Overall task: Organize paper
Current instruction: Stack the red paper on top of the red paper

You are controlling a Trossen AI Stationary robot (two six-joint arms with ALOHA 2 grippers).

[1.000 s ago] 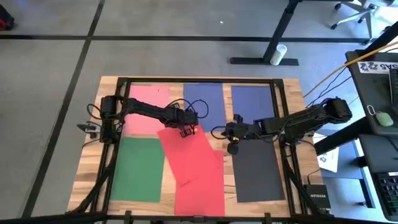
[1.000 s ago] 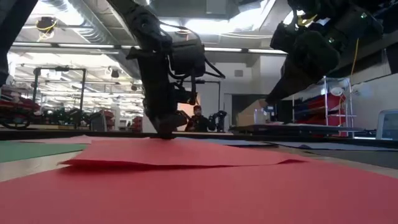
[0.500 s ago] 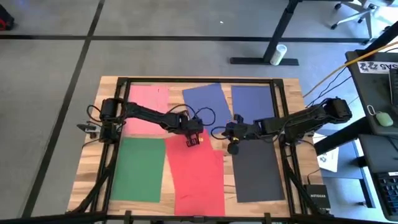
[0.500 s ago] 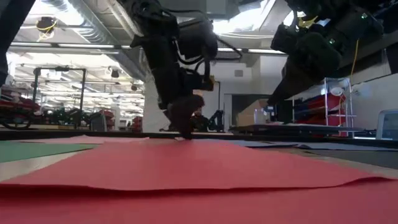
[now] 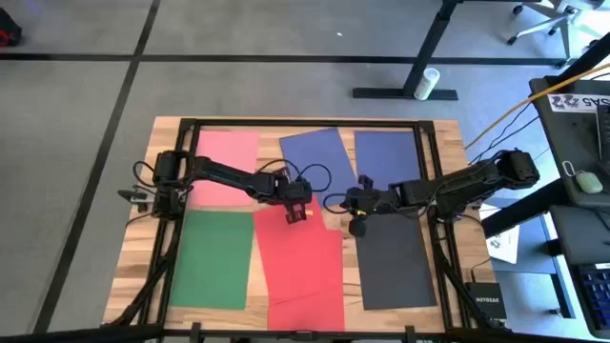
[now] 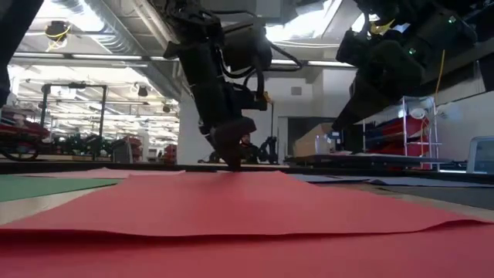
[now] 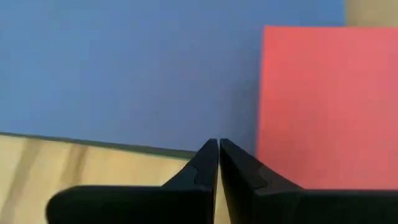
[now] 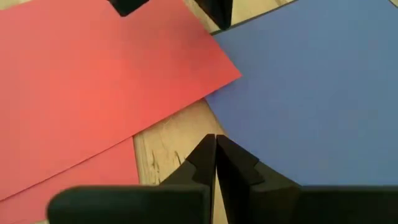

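From above, the left gripper (image 5: 294, 211) sits at the top edge of the red sheets (image 5: 303, 262) mid-table, with the pink sheet (image 5: 223, 167), green sheet (image 5: 212, 258), two blue sheets (image 5: 315, 154) and dark grey sheet (image 5: 396, 259) laid around; the right gripper (image 5: 355, 211) hovers just beside them. At table height, the left gripper's tip (image 6: 231, 158) touches the red paper (image 6: 231, 205). Both wrist views show fingers (image 7: 205, 168) pressed together (nothing between them), likewise the right's (image 8: 214, 155).

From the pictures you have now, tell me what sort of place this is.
Probably a robotics lab or workshop. The low view shows exposed ceiling ducts and wheeled equipment racks; the high view shows an office chair and a desk with a keyboard beside the wooden table.
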